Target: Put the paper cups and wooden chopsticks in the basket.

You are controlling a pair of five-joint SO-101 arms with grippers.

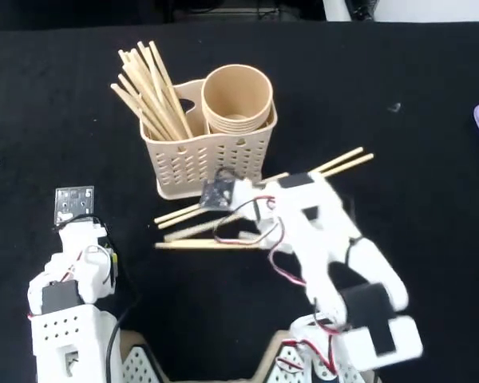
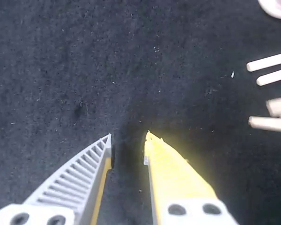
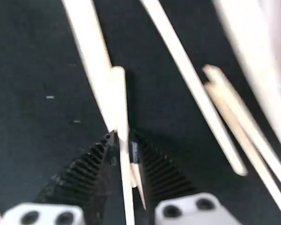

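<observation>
Chopsticks (image 1: 193, 232) like these loose wooden ones are light, stiff and thin, so I expect them to roll or slip on the black tabletop (image 1: 415, 72). I would pinch one near its middle so it does not swing. They lie just in front of the basket (image 1: 211, 155), which already carries a bundle of sticks (image 1: 152, 88) and a stack of paper cups (image 1: 236, 100). My right claw (image 3: 122, 140) is nearly closed, pinching one chopstick (image 3: 118, 89) between its jaws, possibly with a second sliver beside it, though I can't be sure. My left claw (image 2: 129, 140) sits over bare tabletop, jaws a narrow gap apart, holding nothing
</observation>
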